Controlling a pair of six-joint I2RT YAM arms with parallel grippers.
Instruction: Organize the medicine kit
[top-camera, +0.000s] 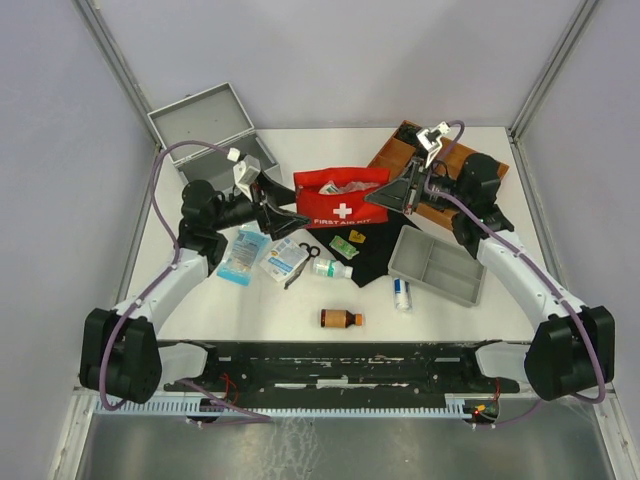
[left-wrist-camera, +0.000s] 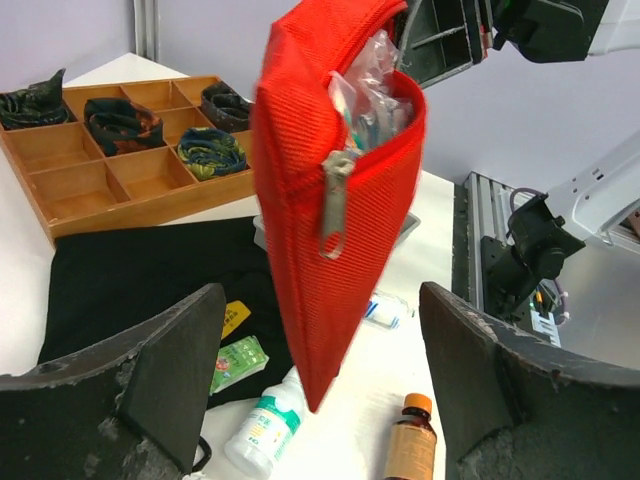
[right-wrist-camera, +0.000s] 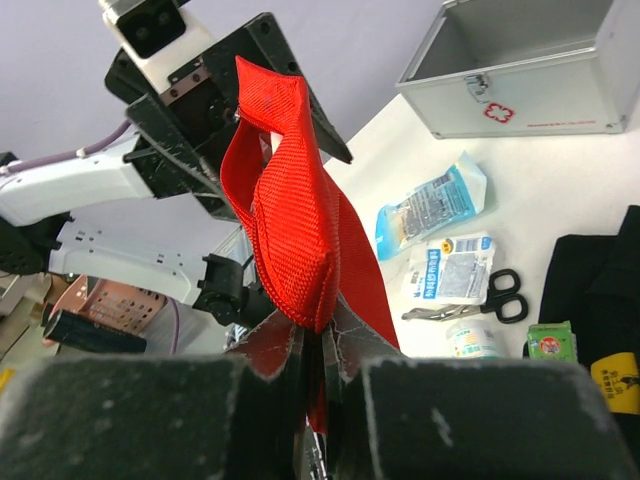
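Red fabric pouch (top-camera: 340, 192) is held off the table (top-camera: 250, 312), its end pinched by the right gripper (top-camera: 378, 197). The left gripper (top-camera: 297, 215) is spread around its zipper end (not touching). Emptying seems in hand. Next, the left likely must close there, then contents go to the open metal case (top-camera: 205, 125) at the far-left corner.

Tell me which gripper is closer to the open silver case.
Left. The left gripper, open, sits just off the silver case's near right corner; the right gripper is farther right, pinching the red pouch.
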